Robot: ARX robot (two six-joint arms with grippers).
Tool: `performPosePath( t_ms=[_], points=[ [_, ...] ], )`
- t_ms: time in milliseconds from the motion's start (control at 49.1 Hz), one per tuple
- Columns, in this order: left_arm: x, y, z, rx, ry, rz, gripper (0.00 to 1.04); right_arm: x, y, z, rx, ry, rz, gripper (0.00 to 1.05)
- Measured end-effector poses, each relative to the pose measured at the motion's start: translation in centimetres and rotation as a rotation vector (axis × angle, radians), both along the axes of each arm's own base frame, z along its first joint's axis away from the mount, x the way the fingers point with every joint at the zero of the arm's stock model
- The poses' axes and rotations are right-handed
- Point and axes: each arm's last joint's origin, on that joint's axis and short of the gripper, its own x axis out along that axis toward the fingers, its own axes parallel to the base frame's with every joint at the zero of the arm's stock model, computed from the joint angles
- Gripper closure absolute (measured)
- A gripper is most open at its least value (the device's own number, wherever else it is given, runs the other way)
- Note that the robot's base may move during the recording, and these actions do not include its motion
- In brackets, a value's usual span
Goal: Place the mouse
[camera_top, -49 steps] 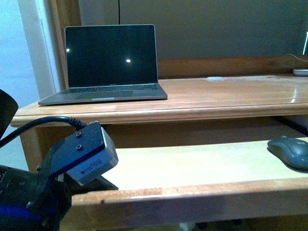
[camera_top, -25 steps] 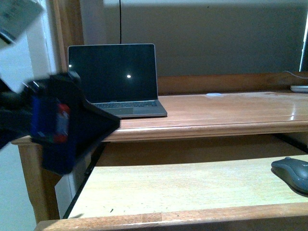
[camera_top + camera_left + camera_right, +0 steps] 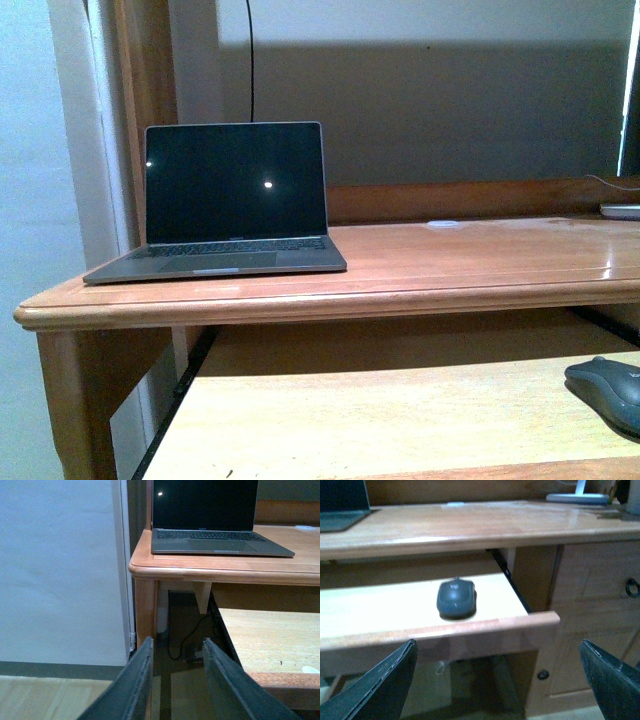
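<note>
Right gripper point(image 3: 497, 647) gapes wide, its fingers far apart with nothing between them, just in front of the tray's point(image 3: 380, 632) front edge. Left gripper point(image 3: 178, 645) is parted only a little and is empty too, low by the desk's point(image 3: 150, 567) left corner, where the laptop point(image 3: 210, 535) sits. Mouse point(image 3: 456, 598) is dark grey, domed and matte, lying flat on the tray near its right end, untouched

We see a dark grey mouse point(image 3: 456, 598) near the right edge of a pale yellow wooden tray point(image 3: 380, 605). The desk top point(image 3: 480, 260) is glossy orange-brown. The laptop point(image 3: 230, 200) is grey with a black screen. The wall point(image 3: 60, 570) is pale blue-white.
</note>
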Motion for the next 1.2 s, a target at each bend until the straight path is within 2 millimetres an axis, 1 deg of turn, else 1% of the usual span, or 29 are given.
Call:
performPosePath(
  t_ms=[82, 183, 204, 326, 387, 428, 469, 510, 550, 632, 795, 876, 1019, 1121, 1202],
  points=[
    [-0.2, 0.3, -0.6, 0.001, 0.000, -0.002, 0.86, 1.1, 0.0, 1.5, -0.001, -0.012, 0.023, 0.07],
    [-0.4, 0.8, -1.5, 0.003, 0.001, 0.006, 1.02, 3.3, 0.3, 3.1, 0.000, 0.027, 0.070, 0.07],
    [-0.5, 0.8, -1.5, 0.002, 0.001, 0.005, 1.03, 3.6, 0.3, 3.3, 0.000, 0.031, 0.073, 0.07],
    [-0.7, 1.2, -2.2, 0.005, 0.001, 0.006, 1.02, 6.3, 1.3, 4.6, -0.013, 0.090, 0.131, 0.07],
    [-0.8, 1.4, -2.6, 0.005, 0.002, 0.002, 1.02, 7.7, 2.3, 5.2, -0.021, 0.124, 0.182, 0.07],
    [-1.0, 1.8, -2.8, 0.006, -0.001, -0.025, 1.02, 9.0, 3.2, 5.3, -0.037, 0.165, 0.219, 0.07],
    [-1.0, 2.2, -3.0, 0.007, -0.001, -0.006, 1.02, 10.0, 4.0, 5.2, -0.055, 0.207, 0.253, 0.07],
    [-1.1, 2.5, -3.2, 0.007, -0.002, 0.016, 1.02, 10.8, 4.5, 5.3, -0.065, 0.232, 0.275, 0.07],
    [-1.2, 2.5, -3.4, 0.007, -0.002, 0.008, 1.02, 12.0, 4.9, 5.4, -0.080, 0.262, 0.280, 0.07],
    [-1.3, 2.5, -3.7, 0.007, -0.001, 0.009, 1.02, 13.4, 5.2, 5.3, -0.094, 0.295, 0.263, 0.07],
    [-1.5, 2.5, -4.1, 0.007, -0.002, 0.009, 1.02, 15.6, 5.4, 4.6, -0.109, 0.374, 0.235, 0.07],
    [-2.1, 2.5, -4.5, 0.007, 0.024, 0.009, 1.02, 17.1, 5.5, 4.2, -0.120, 0.419, 0.197, 0.07],
    [-2.6, 2.5, -4.7, 0.007, -0.001, 0.010, 1.02, 18.5, 5.4, 3.7, -0.128, 0.450, 0.157, 0.07],
    [-2.6, 2.5, -5.6, 0.007, 0.000, 0.010, 1.02, 19.7, 5.3, 3.5, -0.137, 0.467, 0.119, 0.07],
    [-2.7, 2.5, -5.6, 0.007, -0.002, 0.010, 1.02, 20.4, 5.2, 3.4, -0.140, 0.484, 0.101, 0.07]
  ],
)
